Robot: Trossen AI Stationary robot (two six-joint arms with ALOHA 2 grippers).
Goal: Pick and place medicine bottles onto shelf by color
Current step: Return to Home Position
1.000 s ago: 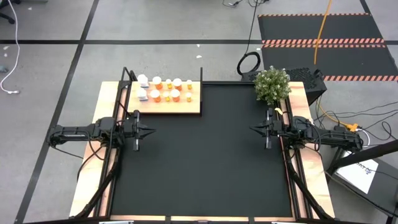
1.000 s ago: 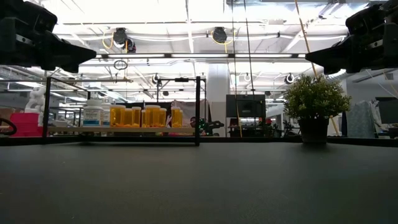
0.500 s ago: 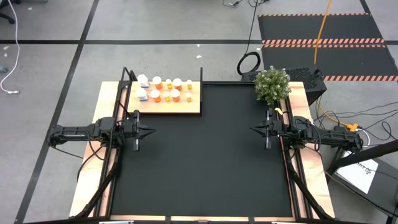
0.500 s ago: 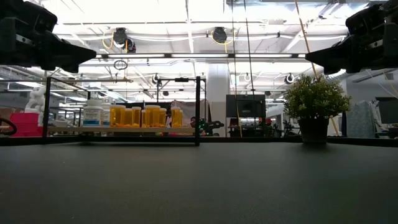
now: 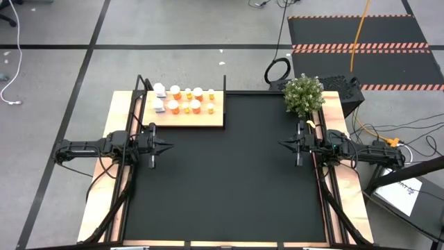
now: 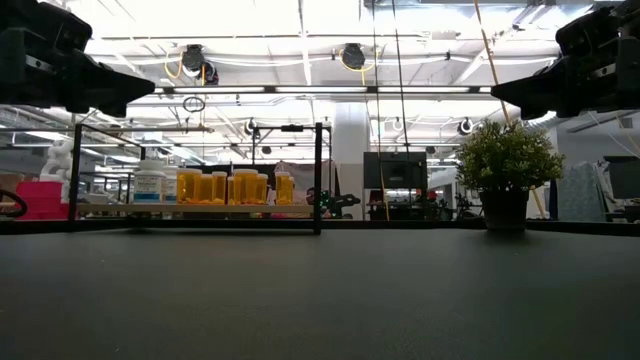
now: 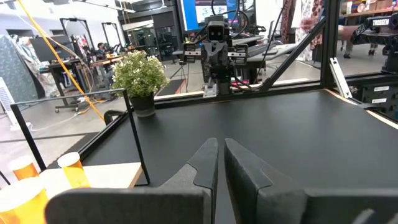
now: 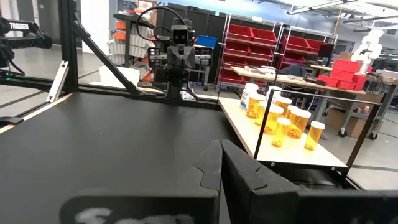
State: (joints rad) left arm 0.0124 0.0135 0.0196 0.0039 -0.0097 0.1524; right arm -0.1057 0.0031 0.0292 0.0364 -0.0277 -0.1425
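Observation:
The medicine bottles stand upright on their bases on the light-wood shelf (image 5: 191, 119) at the table's far left. Two white ones (image 5: 159, 97) stand at its left end, and several orange ones with white caps (image 5: 187, 100) (image 6: 230, 187) (image 8: 286, 123) stand in rows to their right. My left gripper (image 5: 169, 146) (image 7: 221, 148) hovers shut at the mat's left edge, pointing level toward the right, just nearer than the shelf. My right gripper (image 5: 282, 144) (image 8: 219, 149) hovers shut at the mat's right edge, facing it. Neither has anything between its fingers.
A black mat (image 5: 222, 180) covers the table between the arms. A potted green plant (image 5: 303, 94) (image 6: 505, 165) stands at the far right corner. Thin black posts (image 6: 318, 178) rise from the shelf's edges. Wooden strips (image 5: 104, 187) run along both sides.

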